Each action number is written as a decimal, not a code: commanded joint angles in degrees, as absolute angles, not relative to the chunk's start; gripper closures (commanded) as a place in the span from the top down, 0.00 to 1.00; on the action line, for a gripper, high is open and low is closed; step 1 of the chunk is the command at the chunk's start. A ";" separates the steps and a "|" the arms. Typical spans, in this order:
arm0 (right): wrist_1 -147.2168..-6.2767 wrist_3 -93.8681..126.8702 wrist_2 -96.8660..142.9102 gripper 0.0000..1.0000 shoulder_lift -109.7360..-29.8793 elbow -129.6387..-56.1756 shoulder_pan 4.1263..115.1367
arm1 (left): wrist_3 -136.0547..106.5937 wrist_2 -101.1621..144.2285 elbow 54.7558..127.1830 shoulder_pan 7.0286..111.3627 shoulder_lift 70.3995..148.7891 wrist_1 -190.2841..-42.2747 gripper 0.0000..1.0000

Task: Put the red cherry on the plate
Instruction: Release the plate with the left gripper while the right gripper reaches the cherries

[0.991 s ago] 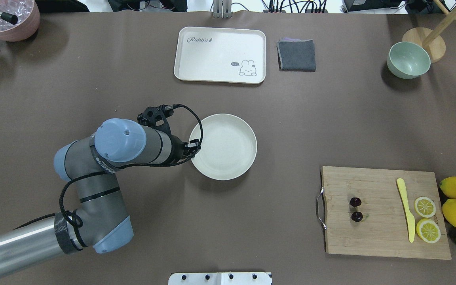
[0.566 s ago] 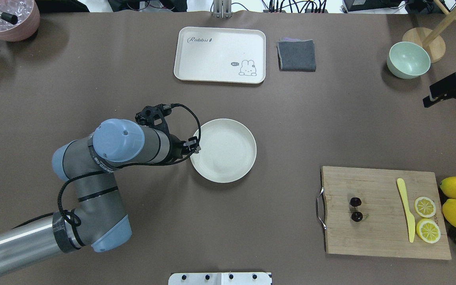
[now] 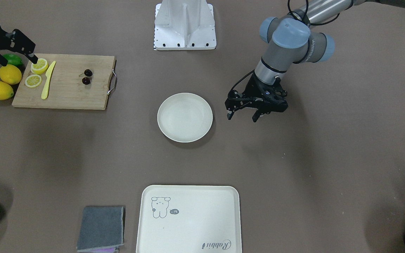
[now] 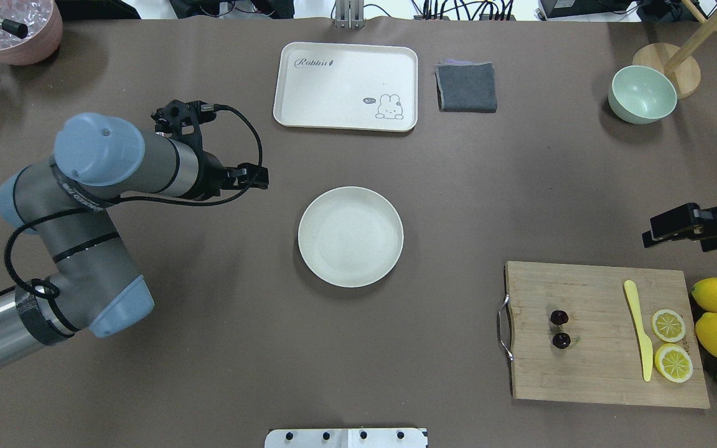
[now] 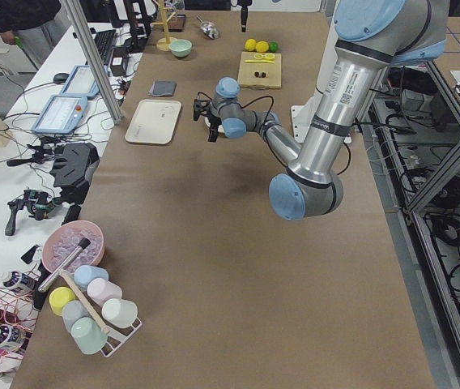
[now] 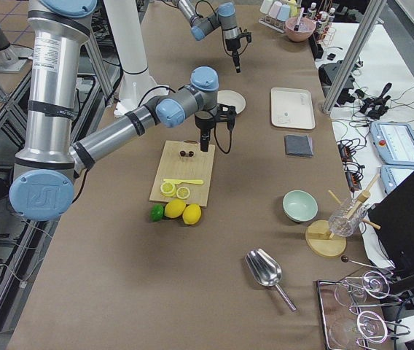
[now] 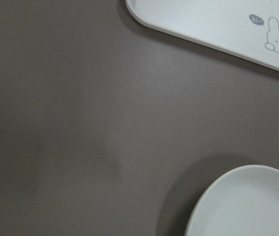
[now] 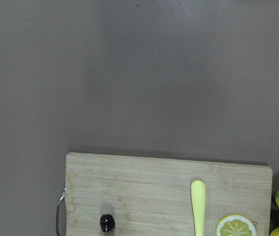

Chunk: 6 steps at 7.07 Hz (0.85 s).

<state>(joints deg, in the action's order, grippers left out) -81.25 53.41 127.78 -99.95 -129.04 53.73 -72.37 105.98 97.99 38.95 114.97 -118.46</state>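
Your cherry (image 4: 560, 330) lies on the cutting board (image 4: 601, 367), well apart from the plate (image 4: 350, 236). The left gripper (image 3: 242, 117) hangs beside the plate, jaws apart. The right gripper (image 3: 18, 60) (near the lemons (image 3: 10, 74)) is parted too.

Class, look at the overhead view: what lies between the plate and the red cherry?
From the plate to the red cherry there is mostly bare brown table, then the cutting board's metal handle and a strip of bare board. The overhead view shows nothing else there.
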 commanded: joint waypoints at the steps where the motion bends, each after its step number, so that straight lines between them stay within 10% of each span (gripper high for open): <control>1: -72.87 68.51 116.78 1.00 -101.69 -127.97 40.14 | -69.79 106.09 98.00 43.75 113.91 -115.32 0.98; 6: -60.73 80.95 102.83 0.99 -100.72 -119.36 24.26 | -61.17 106.00 98.09 47.20 110.66 -115.66 0.98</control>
